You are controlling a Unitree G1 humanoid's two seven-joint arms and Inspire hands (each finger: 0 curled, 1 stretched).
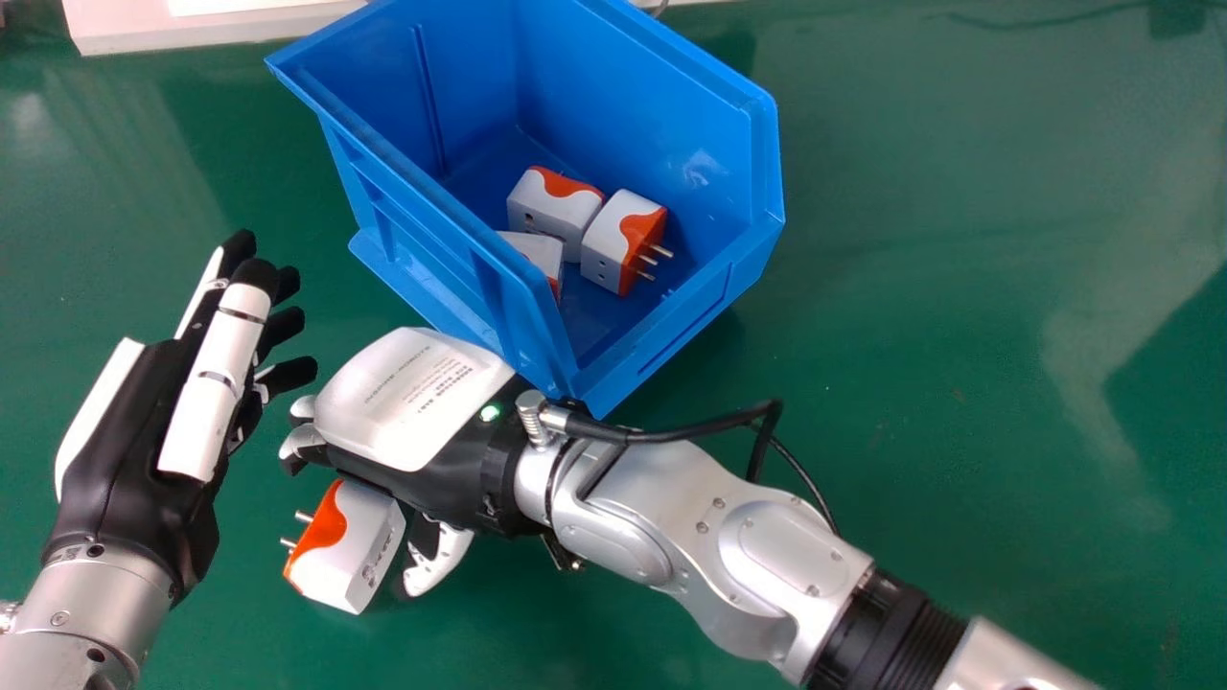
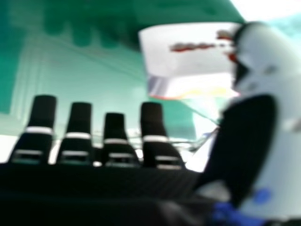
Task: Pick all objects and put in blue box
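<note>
Three plug adapters [image 1: 606, 244] were in the blue box [image 1: 613, 96], apparently one loose adapter [image 1: 350, 551] left, on the table [image 1: 959, 287] beside the open, empty right hand [image 1: 412, 402]; left hand [image 1: 115, 431] open, empty.

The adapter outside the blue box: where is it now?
In the head view, the adapter is at the lower left, just below the right hand, with the left hand to its left and the box farther up.
</note>
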